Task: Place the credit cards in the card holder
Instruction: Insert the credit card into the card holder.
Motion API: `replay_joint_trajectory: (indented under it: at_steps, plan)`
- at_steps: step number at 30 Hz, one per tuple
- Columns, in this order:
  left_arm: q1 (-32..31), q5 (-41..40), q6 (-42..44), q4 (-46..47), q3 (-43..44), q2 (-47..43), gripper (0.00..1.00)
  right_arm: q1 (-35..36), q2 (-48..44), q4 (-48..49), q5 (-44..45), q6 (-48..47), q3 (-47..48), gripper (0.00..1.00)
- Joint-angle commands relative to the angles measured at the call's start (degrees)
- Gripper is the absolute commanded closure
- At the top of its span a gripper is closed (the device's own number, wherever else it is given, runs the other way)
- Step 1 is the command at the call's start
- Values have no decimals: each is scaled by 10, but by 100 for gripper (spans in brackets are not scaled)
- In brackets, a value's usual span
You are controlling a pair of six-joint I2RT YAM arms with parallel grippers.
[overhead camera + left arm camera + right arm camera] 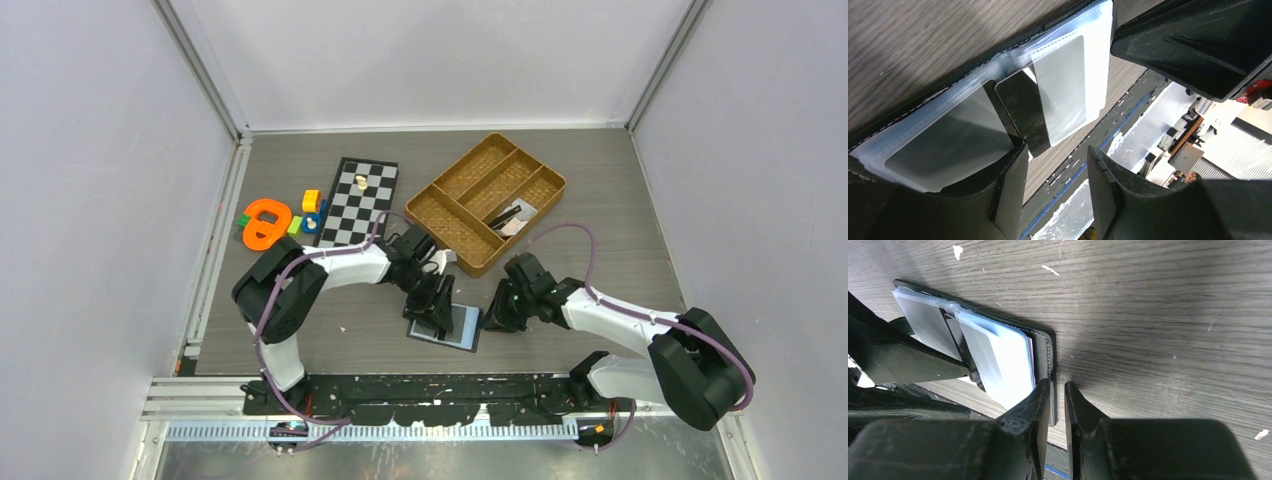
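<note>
Card holder (pixel 463 329): black, stitched, lying opened flat on the tabletop (pixel 610 250) just ahead of the arm bases, with its clear sleeves fanned upward. Credit cards: one dark card (pixel 1023 112) sits aslant at the holder's fold, partway among the sleeves, its lower end projecting past their edges. A grey card (pixel 1065 87) and a second grey card (pixel 948 142) lie inside sleeves on either side of it. Handling, as judged: the cards are light, stiff and glossy, and apt to slip from hard fingers. They are best taken by the short projecting end and pushed lengthwise. The sleeves are thin and limp, likely to buckle or cling. The holder is light and may slide or fold shut unless its cover edge is pinned. Left pincer (pixel 1057 156): over the holder's left part, jaws apart with nothing between them, the dark card's end just beside one finger. Right pincer (pixel 1058 387): at the holder's right stitched edge, jaws nearly together, one tip over the cover and the other over bare wood. Whether it clamps the edge cannot be told. Beyond the holder, away from the arms: woven tray (pixel 445 215) and chessboard (pixel 360 200).
</note>
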Motion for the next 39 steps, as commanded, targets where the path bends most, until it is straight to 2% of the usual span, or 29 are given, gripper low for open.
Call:
replay_joint_trajectory:
  at_steps: [1, 30, 35, 39]
  plan:
    - [-9, 1, 4, 18, 15, 12, 51, 2, -7, 25, 2, 14, -10, 76]
    - [-35, 14, -50, 139, 5, 28, 53, 2, -4, 34, 7, 20, -23, 75]
    - [-36, 4, -42, 134, 9, 14, 53, 2, -24, 3, 25, 15, -15, 75]
    - [-36, -28, -8, 91, 21, -23, 51, 2, -61, -46, 51, 5, 2, 71]
